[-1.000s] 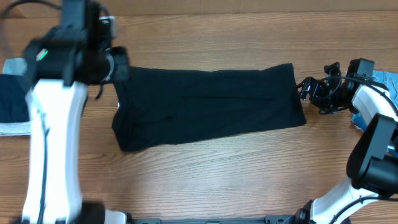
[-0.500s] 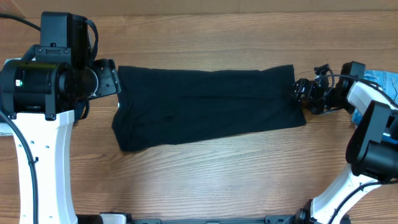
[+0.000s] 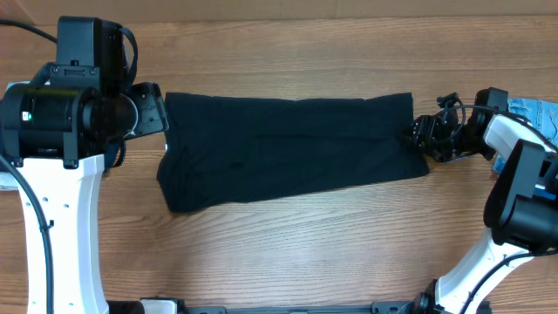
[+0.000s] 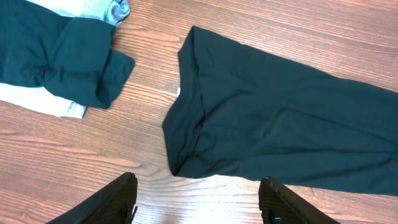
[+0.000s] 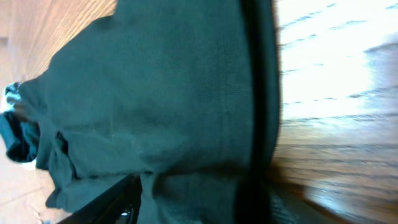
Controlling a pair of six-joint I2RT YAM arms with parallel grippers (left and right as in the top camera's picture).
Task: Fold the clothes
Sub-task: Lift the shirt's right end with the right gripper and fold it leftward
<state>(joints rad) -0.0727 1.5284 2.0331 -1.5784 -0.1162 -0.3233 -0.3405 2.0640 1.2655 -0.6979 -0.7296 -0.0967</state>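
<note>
The black garment (image 3: pixel 292 148) lies spread flat across the table's middle, long side left to right. My left gripper (image 4: pixel 199 180) hangs open above bare wood just off the garment's left end (image 4: pixel 186 124), holding nothing. My right gripper (image 3: pixel 419 135) is at the garment's right edge. In the right wrist view its jaws (image 5: pixel 199 186) stand apart with the black cloth and its hem (image 5: pixel 258 93) lying between them, not pinched. A folded dark navy garment (image 4: pixel 62 53) rests to the left, on light-blue denim (image 4: pixel 93 7).
More light-blue denim (image 3: pixel 540 113) lies at the table's far right, behind the right arm. A white cloth edge (image 4: pixel 37 102) shows under the navy garment. Bare wood (image 3: pixel 288 253) runs along the front of the black garment.
My right gripper has slid left onto the garment's right edge and its jaws have narrowed. The left arm swung back off the garment's left end, then held still.
</note>
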